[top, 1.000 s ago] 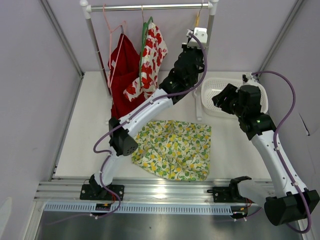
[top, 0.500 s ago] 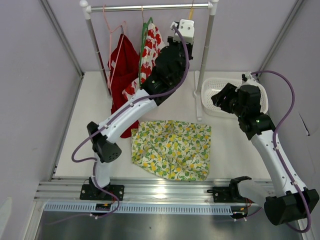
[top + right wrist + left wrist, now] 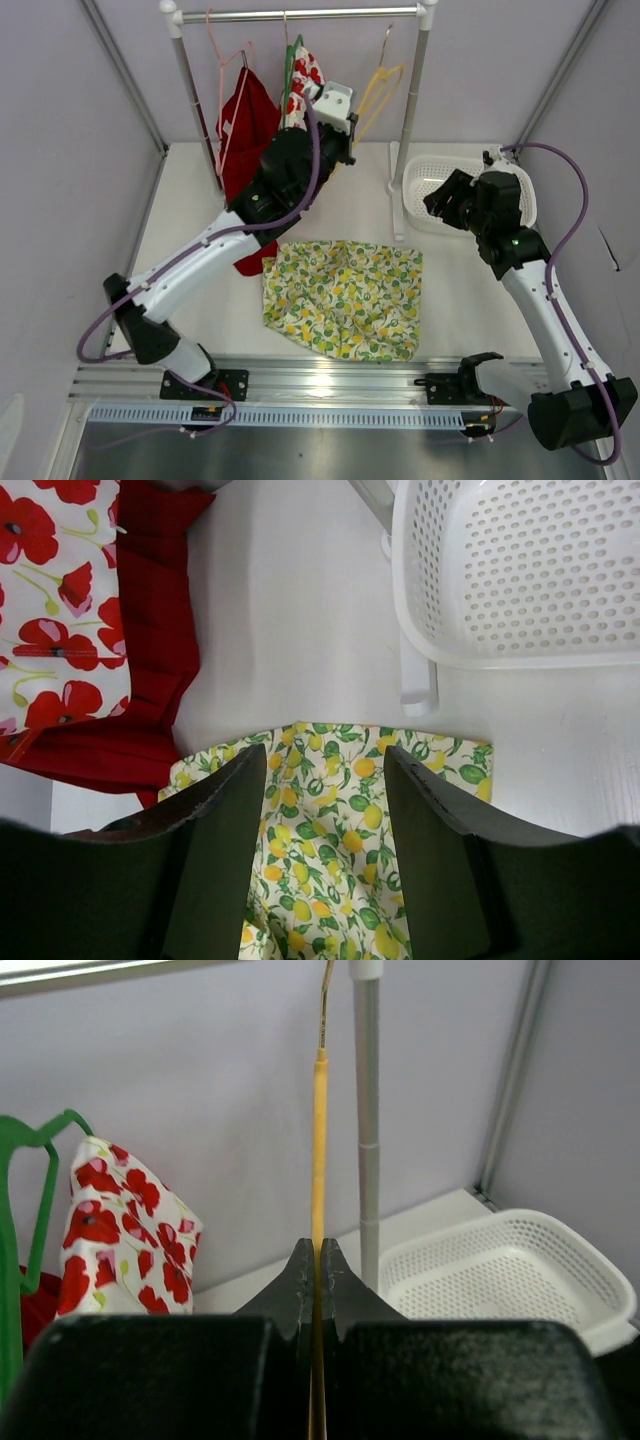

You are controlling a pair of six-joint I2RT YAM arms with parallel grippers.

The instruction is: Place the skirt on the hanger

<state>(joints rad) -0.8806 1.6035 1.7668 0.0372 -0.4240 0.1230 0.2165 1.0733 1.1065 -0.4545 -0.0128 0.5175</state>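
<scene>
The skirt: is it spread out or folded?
Spread out: the skirt lies flat on the table, slightly wrinkled, as one broad patch.

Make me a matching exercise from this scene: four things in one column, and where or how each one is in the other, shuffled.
1 skirt
2 hanger
3 basket
4 red garment

A hanging from the rail
B lying flat on the table
C clamped in the left pincer
D beside the rack's right post

Pairs: 1-B, 2-C, 3-D, 4-A
</scene>
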